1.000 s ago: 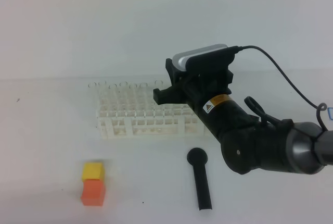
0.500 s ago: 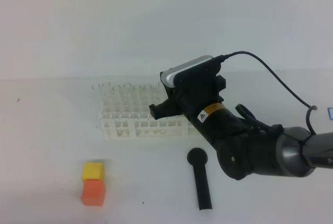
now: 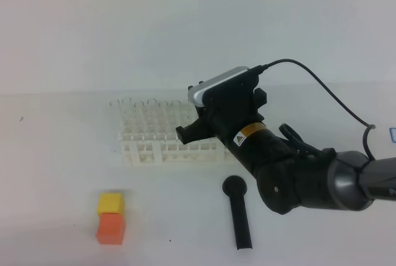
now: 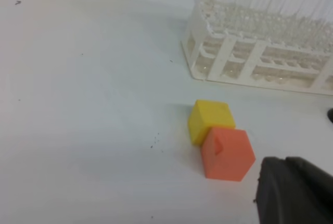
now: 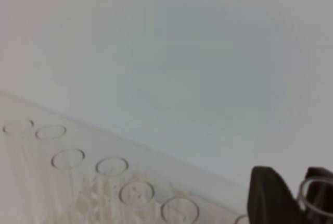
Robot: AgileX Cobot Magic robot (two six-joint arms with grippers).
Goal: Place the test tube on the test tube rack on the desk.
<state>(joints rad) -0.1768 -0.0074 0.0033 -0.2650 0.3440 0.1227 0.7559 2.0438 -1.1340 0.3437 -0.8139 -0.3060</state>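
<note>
The test tube point(image 5: 317, 195) sits between the dark fingers point(image 5: 268, 195) of the right gripper point(image 5: 296, 198). Only its round open rim shows, at the bottom right of the right wrist view. The right gripper is part way closed and has hold of the tube.

Just to the left of that gripper and a little lower, a row of other clear tubes point(image 5: 67, 158) stands with open rims up. They stand in the test tube rack point(image 3: 154, 136), the white rack full of little square holes. In the high view the right gripper point(image 3: 185, 133) hangs over the right end of the rack, so that end is hidden behind the black arm.

The rack stands on the white bench point(image 3: 55, 167). Near the right arm, on the side closer to the camera, a black stick point(image 3: 238, 213) with a round head lies flat on the bench.

The left gripper point(image 4: 291, 190) shows only as a dark, blurry shape in the corner of its own view, and it is closed with nothing in it. Just beside it sit an orange block point(image 4: 227, 152) and a yellow block point(image 4: 208, 120), touching each other.
</note>
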